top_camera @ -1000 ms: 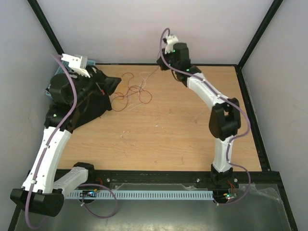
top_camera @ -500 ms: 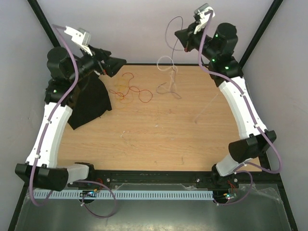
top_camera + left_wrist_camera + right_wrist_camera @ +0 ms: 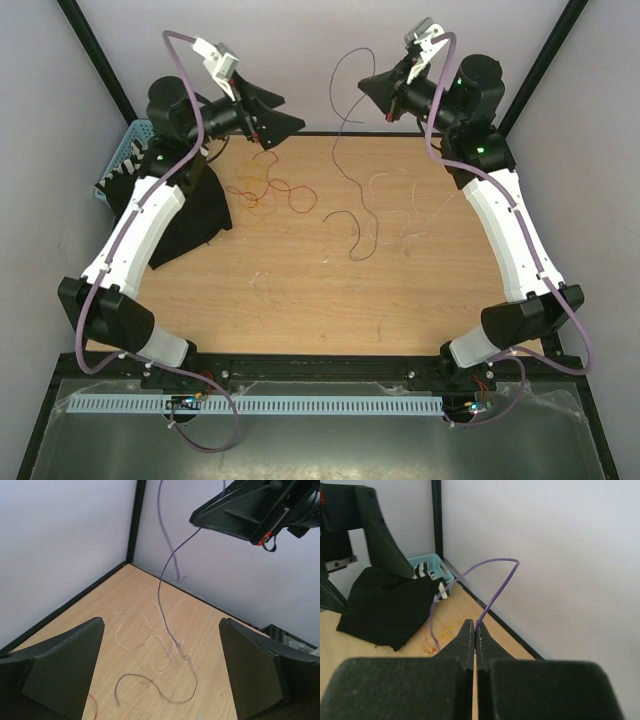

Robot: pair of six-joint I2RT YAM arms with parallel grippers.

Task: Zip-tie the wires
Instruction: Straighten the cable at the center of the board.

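My right gripper (image 3: pixel 365 88) is raised near the back wall and shut on a purple wire (image 3: pixel 335 150) partway along. The wire hangs down to the table, where its darker tail (image 3: pixel 350 235) lies curled. In the right wrist view the wire (image 3: pixel 495 580) arcs up out of the closed gripper (image 3: pixel 476 628). My left gripper (image 3: pixel 290 110) is open and empty, held high at the back left, facing the right gripper. In the left wrist view the hanging wire (image 3: pixel 162 590) and thin white strands (image 3: pixel 155 645) lie beyond the open gripper (image 3: pixel 160 680). A red and yellow wire tangle (image 3: pixel 270 190) lies on the table.
A black cloth (image 3: pixel 190 215) lies at the left of the wooden table (image 3: pixel 330 300), with a blue basket (image 3: pixel 120 165) behind it against the left wall. More thin white strands (image 3: pixel 400 205) lie at the middle right. White walls with black frame posts close in the back.
Both arms have risen and swung toward the back wall. The right gripper has lifted the purple wire off the table. The left gripper has moved right, up off the black cloth.
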